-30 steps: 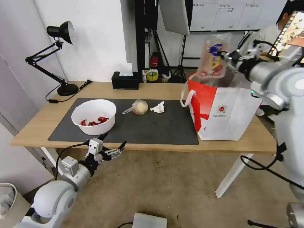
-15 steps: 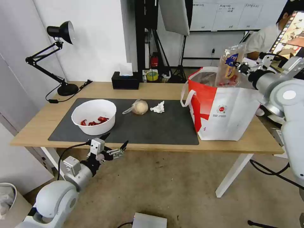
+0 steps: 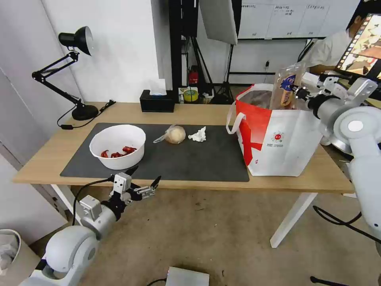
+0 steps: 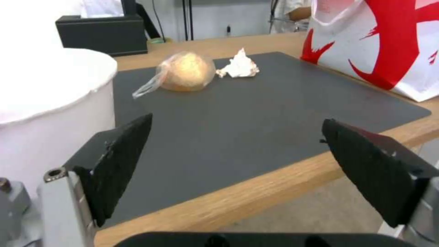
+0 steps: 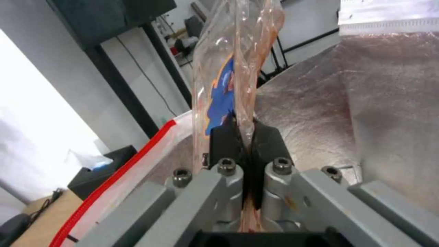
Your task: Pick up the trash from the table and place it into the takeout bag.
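Presently: right gripper [image 3: 298,94] clenches clear plastic packet [image 3: 286,85] over takeout bag [image 3: 278,135]; left gripper [image 3: 139,182] released. Outstanding beside bag: bowl [image 3: 117,145], wrapped ball [image 3: 175,134], tissue [image 3: 198,135].

Lab or studio, softbox [image 3: 218,20] on stand, whiteboard [image 3: 289,18], monitor [image 3: 361,43], bare floor [image 3: 222,234], desk lamp [image 3: 75,39]

Bright even indoor light, soft shadows, curved wide-angle edges, blurry wrist close-ups
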Controlling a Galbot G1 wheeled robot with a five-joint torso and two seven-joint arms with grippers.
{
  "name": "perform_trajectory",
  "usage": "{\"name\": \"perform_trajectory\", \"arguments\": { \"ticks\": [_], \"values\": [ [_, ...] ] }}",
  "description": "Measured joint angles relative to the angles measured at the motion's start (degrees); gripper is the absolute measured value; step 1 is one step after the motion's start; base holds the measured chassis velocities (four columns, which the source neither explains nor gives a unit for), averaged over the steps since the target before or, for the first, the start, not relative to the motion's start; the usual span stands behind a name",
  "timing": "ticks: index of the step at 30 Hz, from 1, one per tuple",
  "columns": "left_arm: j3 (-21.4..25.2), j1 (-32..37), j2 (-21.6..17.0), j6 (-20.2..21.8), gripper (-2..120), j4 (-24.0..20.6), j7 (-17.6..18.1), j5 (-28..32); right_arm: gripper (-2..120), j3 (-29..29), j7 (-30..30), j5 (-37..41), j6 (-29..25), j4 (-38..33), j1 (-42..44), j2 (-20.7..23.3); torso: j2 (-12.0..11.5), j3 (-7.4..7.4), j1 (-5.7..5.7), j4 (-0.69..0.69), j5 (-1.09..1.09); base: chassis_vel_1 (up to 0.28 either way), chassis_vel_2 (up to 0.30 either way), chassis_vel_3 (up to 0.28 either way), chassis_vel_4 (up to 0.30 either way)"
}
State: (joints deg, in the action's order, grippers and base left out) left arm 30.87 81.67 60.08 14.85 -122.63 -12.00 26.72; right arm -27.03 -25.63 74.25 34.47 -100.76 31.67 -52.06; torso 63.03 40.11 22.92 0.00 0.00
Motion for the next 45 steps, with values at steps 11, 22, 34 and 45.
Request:
{"name": "perform_trajectory", "arguments": {
  "ticks": [11, 22, 34, 45],
  "values": [
    [-0.12, -0.3, -0.04, -0.04, 100, 0.31, 0.17, 0.02, 8, -1.07, -1.91, 2.79, 0.4, -1.29, 1.43, -0.58, -0.01, 0.0, 0.0, 0.0, 0.0, 0.0, 0.0, 0.0, 0.0],
    [-0.12, -0.6, -0.2, -0.04, 100, 0.66, 0.28, 0.13, 51, -1.33, -3.07, 5.01, 0.92, -1.47, 1.26, -0.83, -0.01, 0.0, 0.0, 0.0, 0.0, 0.0, 0.0, 0.0, 0.0],
    [0.48, -0.71, -0.49, -0.45, 100, 1.28, 0.29, 0.5, 96, 0.76, 7.4, 6.66, -0.39, -3.32, 0.04, -0.65, -0.01, 0.0, 0.0, 0.0, -0.01, 0.0, 0.0, 0.0, 0.0],
    [2.91, -0.21, -1.48, -1.61, 100, 2.29, 0.23, 0.71, 100, 6.6, 26.8, -5.16, -0.21, -11.34, 4.71, 4.77, -0.01, 0.0, 0.0, 0.01, -0.01, 0.0, 0.0, 0.0, 0.0]
  ]
}}
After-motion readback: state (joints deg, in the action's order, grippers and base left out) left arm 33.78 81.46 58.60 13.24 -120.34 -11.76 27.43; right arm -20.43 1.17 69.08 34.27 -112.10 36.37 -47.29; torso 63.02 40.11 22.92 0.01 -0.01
